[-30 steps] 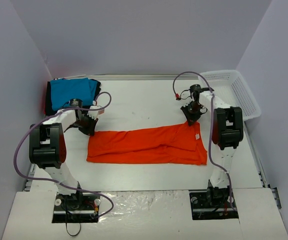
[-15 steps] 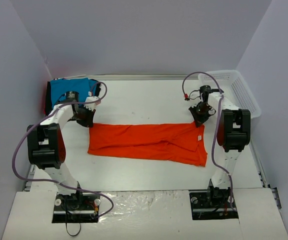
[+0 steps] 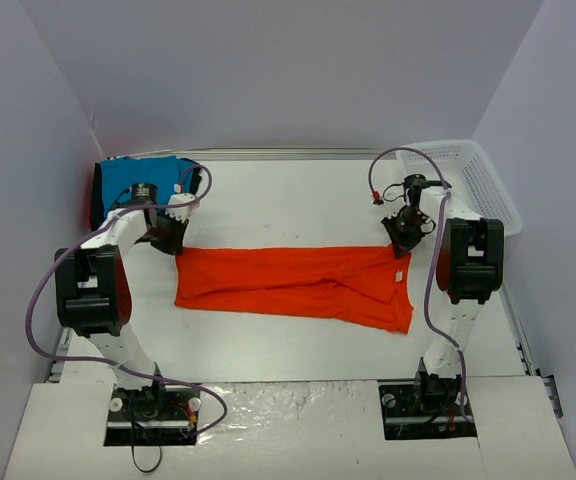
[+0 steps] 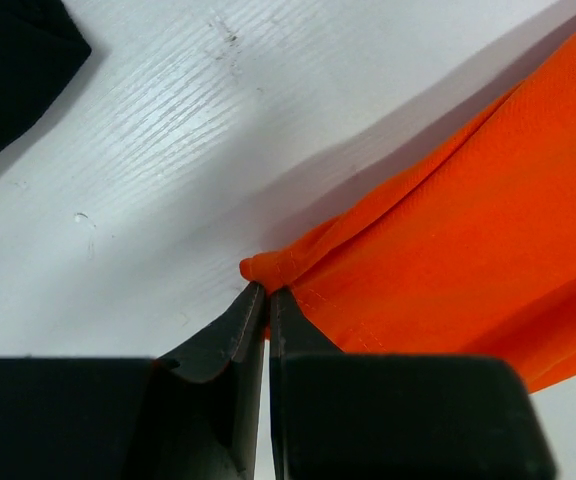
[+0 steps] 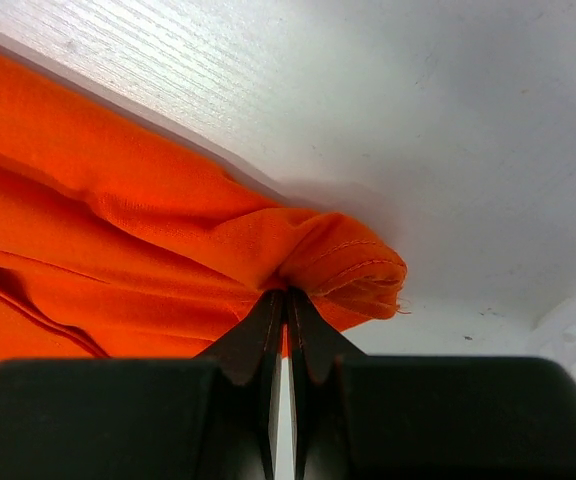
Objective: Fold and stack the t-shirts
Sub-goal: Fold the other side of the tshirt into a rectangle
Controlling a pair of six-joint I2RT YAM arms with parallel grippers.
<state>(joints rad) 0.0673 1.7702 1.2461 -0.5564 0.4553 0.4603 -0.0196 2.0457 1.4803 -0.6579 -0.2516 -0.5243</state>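
The top external camera sits high and well back on the near side of the orange-red t-shirt (image 3: 293,285), looking down and forward over the whole desk (image 3: 288,200). Each wrist camera looks along its own fingers at very close range: the left end effector (image 4: 268,292) at the t-shirt's far left corner, the right end effector (image 5: 286,292) at its far right corner. Those two corners and the adjacent desk surface are shared with the top view.
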